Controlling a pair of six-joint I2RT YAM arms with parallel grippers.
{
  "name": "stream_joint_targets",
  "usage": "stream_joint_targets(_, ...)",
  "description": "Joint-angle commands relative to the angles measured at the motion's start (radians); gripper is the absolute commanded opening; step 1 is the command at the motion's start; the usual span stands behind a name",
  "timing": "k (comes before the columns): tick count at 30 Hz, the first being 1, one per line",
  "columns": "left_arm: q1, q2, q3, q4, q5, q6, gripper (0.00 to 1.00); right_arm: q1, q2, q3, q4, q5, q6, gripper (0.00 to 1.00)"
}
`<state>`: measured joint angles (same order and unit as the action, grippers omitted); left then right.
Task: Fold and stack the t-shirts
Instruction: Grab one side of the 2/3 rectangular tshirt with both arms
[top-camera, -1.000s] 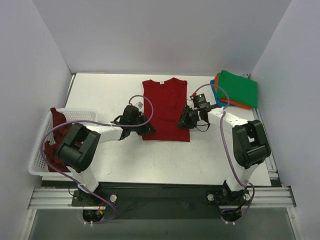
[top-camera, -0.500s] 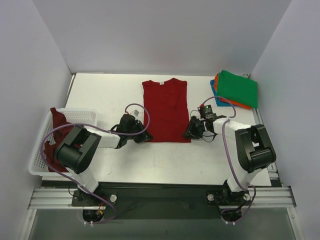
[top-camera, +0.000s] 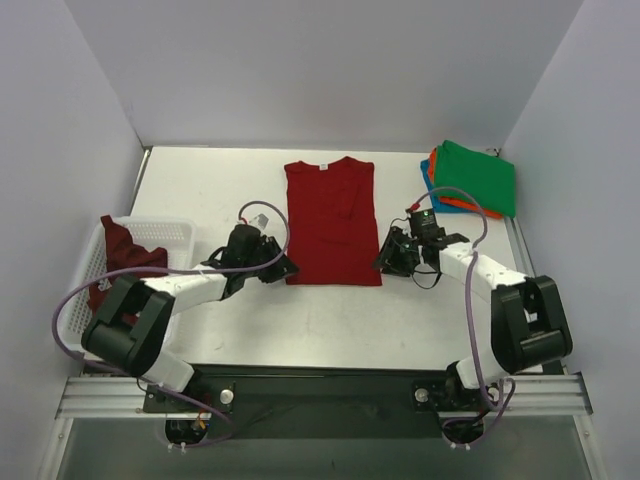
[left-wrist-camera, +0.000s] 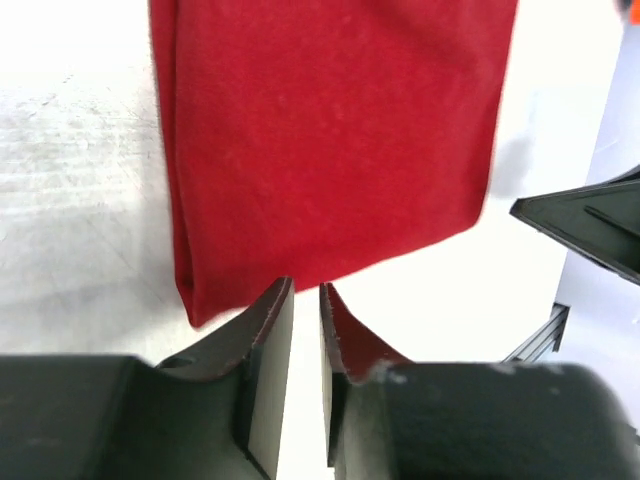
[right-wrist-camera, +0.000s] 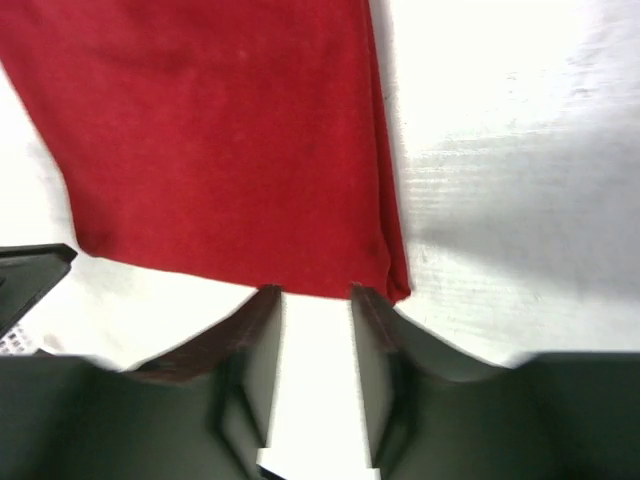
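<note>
Between left gripper (left-wrist-camera: 305, 292), right gripper (right-wrist-camera: 315, 293): red t-shirt (top-camera: 331, 222) hem; both slightly parted, apparently empty.

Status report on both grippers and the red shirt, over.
Left gripper slightly open, empty, at near hem of red t-shirt. Right gripper open, empty, same hem. Shirt flat, sides folded in. Nothing in the way.

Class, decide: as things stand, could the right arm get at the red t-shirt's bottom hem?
Probably yes: the right gripper hovers open right at the red t-shirt's hem, nothing lying between.
</note>
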<state>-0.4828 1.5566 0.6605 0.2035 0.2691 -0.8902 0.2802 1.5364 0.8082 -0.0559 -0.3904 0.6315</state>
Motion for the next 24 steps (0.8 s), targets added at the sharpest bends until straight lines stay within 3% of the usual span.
stream_joint_targets(1, 0.007, -0.101, 0.037, -0.087, -0.048, 0.036, 0.29, -0.01, -0.11, -0.01, -0.07, 0.051, -0.009, 0.37)
stream_joint_targets(4, 0.009, -0.174, 0.016, -0.127, -0.079, 0.042, 0.37, -0.018, -0.179, -0.036, -0.093, 0.074, -0.018, 0.5)
stream_joint_targets(6, 0.01, -0.22, -0.002, -0.156, -0.102, 0.043, 0.43, -0.021, -0.225, -0.066, -0.101, 0.096, -0.019, 0.52)
stream_joint_targets(7, 0.01, -0.234, -0.01, -0.157, -0.11, 0.048, 0.53, -0.024, -0.237, -0.072, -0.104, 0.094, -0.023, 0.53)
stream_joint_targets(11, 0.012, -0.248, -0.033, -0.17, -0.131, 0.054, 0.65, -0.029, -0.252, -0.101, -0.117, 0.119, -0.035, 0.54)
stream_joint_targets(24, 0.012, -0.153, -0.091, -0.063, -0.128, 0.053, 0.61, -0.056, -0.191, -0.175, -0.046, 0.142, -0.047, 0.59)
